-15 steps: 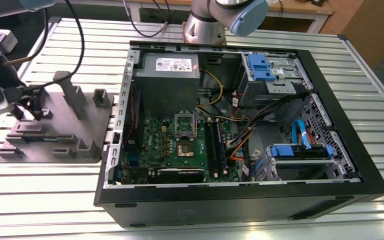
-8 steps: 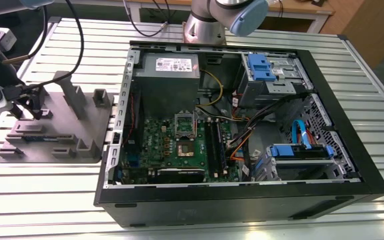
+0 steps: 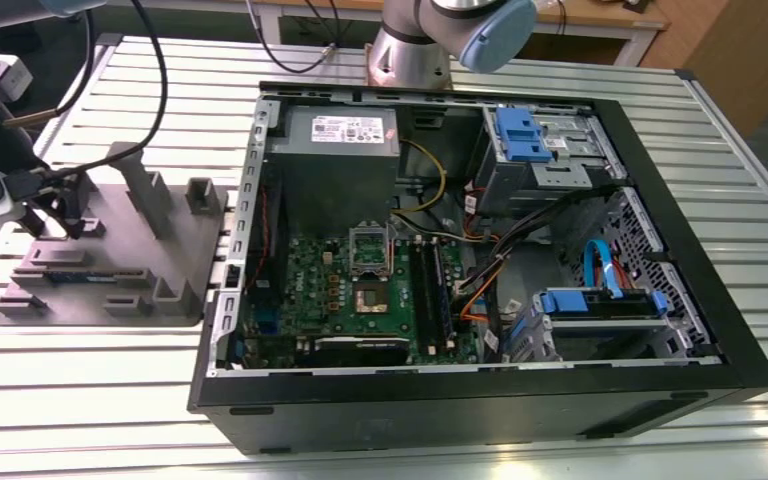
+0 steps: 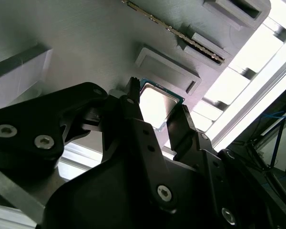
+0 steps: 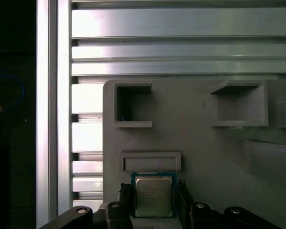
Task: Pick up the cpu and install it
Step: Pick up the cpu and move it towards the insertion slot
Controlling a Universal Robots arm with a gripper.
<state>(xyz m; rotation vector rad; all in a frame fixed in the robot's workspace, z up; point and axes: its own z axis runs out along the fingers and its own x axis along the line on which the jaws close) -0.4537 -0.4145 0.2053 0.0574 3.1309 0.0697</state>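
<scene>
At the exterior view's left, over the grey fixture tray, the gripper is straddling the cpu, its fingers lying along opposite edges with the chip sitting squarely between them; clamped, most likely.

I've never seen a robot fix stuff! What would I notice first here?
Probably the big black computer case lying open in the middle of the exterior view, with its green board showing. In both wrist views, the claw grips a shiny square chip over the grey tray.
</scene>
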